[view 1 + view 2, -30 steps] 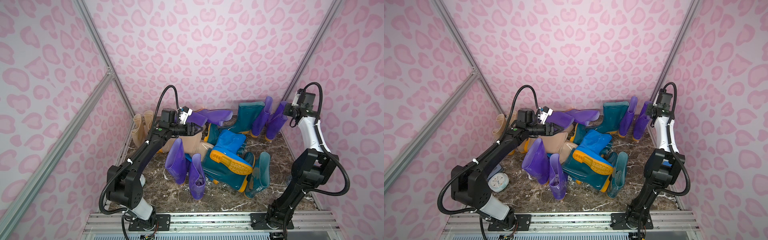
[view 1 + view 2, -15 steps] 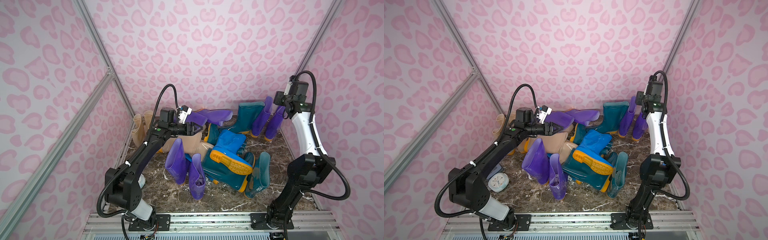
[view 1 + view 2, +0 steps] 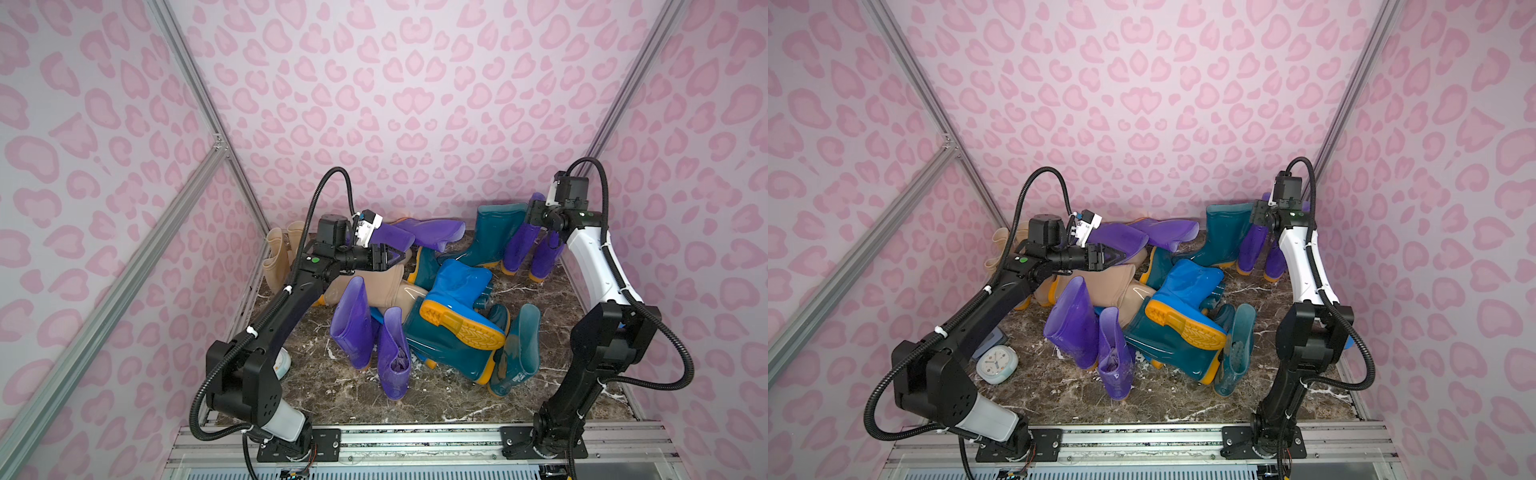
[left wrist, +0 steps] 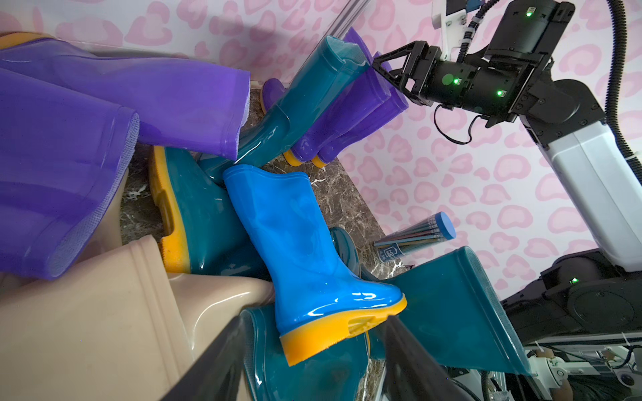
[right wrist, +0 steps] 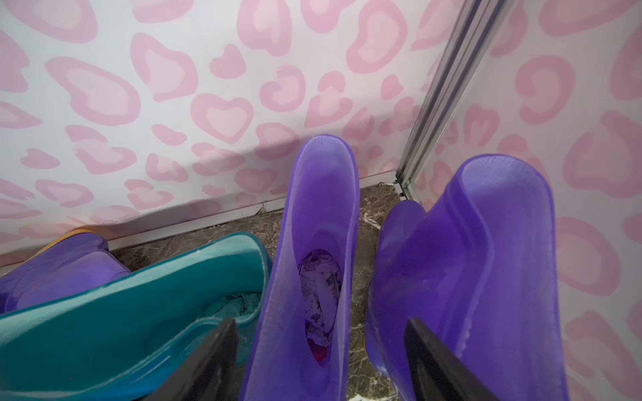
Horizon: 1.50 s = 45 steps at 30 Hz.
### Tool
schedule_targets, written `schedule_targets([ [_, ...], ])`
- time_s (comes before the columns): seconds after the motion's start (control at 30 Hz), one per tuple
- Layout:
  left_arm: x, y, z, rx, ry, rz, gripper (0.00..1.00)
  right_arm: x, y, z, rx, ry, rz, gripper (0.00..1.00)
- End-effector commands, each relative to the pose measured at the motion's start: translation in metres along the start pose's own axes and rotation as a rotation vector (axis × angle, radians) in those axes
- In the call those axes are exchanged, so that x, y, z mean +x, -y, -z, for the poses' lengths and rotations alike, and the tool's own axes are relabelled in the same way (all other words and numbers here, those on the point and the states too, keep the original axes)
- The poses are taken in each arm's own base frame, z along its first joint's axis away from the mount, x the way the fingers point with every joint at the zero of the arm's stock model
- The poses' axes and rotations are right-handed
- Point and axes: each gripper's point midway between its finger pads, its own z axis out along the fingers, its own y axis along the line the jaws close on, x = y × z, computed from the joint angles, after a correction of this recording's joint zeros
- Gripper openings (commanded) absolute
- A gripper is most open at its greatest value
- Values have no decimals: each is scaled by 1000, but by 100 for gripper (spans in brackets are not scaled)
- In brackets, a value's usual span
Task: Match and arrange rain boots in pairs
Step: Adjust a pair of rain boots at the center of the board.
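The right claw hangs wide open and empty just above the cuffs of the purple pair. Within the last second it let go, lifted and drifted a little toward the teal boot standing next to them. Both purple boots stand upright, side by side, directly beneath the claw. One match looks finished, and this arm looks free for its next pick. The arm rises tall from its base, forearm climbing steeply, wrist folded over so the claw tips down at the cuffs.

The left claw has barely stirred. It too is open and grips nothing, held level and pointing across the pile. A fallen purple boot lies just behind it and a beige boot just below. Ahead of its fingertips the blue boot rests on top of the heap. That arm reaches long and low from its base. Most boots look unsorted.
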Motion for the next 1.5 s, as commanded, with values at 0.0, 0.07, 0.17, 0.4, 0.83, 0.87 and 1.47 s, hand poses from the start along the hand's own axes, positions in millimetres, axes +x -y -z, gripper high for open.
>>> schedule_targets([
  [0.0,-4,3,1,11,12,-25,65,16,9,-14,27,-53,-6,74],
  [0.07,-3,4,1,10,10,-25,65,21,14,-20,36,-69,-32,64],
  [0.17,-3,4,2,7,12,-29,65,24,17,-29,8,-83,-43,33],
  [0.4,-3,3,2,1,11,-32,65,-8,33,-15,80,4,-86,0],
  [0.83,-4,3,4,-13,11,-39,65,5,36,-20,124,-6,-44,1],
  [0.87,-5,3,6,-23,14,-44,65,8,31,-21,118,-7,-37,7],
  [1.47,-17,29,133,-509,174,-88,76,-58,-13,98,87,277,-5,59],
])
